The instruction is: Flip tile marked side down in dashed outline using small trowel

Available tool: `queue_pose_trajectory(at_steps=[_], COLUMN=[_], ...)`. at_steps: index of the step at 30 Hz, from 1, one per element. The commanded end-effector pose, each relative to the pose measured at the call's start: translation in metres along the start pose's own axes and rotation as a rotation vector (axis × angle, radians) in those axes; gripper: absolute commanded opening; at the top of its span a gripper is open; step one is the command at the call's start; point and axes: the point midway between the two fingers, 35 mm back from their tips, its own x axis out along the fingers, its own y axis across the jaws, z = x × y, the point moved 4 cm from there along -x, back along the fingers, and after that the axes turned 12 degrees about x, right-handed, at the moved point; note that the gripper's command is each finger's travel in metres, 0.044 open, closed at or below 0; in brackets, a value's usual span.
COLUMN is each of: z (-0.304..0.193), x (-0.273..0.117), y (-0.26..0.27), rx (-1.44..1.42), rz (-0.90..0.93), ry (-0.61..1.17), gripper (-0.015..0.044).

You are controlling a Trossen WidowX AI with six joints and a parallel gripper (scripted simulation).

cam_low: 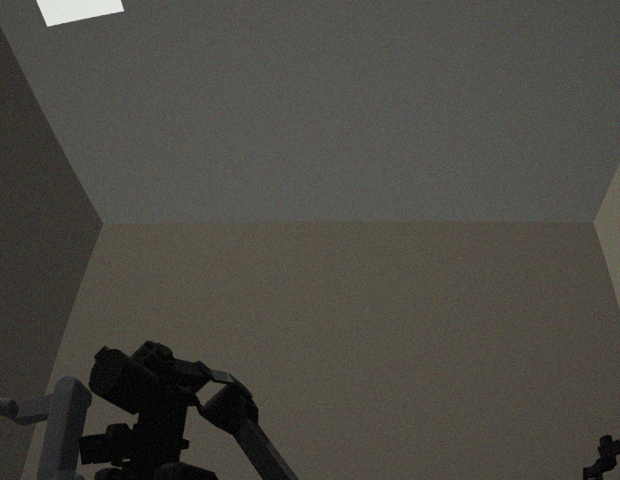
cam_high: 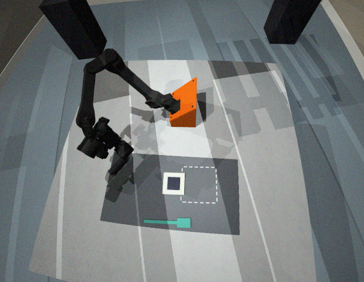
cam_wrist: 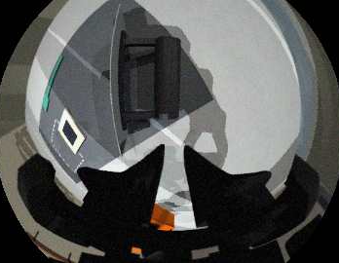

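Note:
A white tile with a dark square showing on top lies flat on the grey mat. Its right edge slightly crosses the left line of the dashed outline. A dark trowel with a raised bar handle stands at the mat's left edge; its blade is hard to make out. My gripper is partly open, with a narrow gap and nothing between the fingers. It is above and beside the trowel, not on its handle. Its fingertips cannot be made out in the top view.
A teal flat tool with a thin handle lies along the mat's front edge. The orange wedge-shaped base carries the arm behind the mat. Two dark blocks are at the back. The exterior view shows mostly walls and the arm.

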Motion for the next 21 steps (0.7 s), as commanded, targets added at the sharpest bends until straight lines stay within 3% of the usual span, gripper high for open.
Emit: queue_pose_trajectory(at_steps=[1,21], z=[0.002,-0.004], x=[-0.002,0.012], y=[-0.001,0.025], rx=[-0.027,-0.023], rz=[-0.013,-0.017], ry=[-0.005,-0.006], gripper=[0.0100,0.0100])
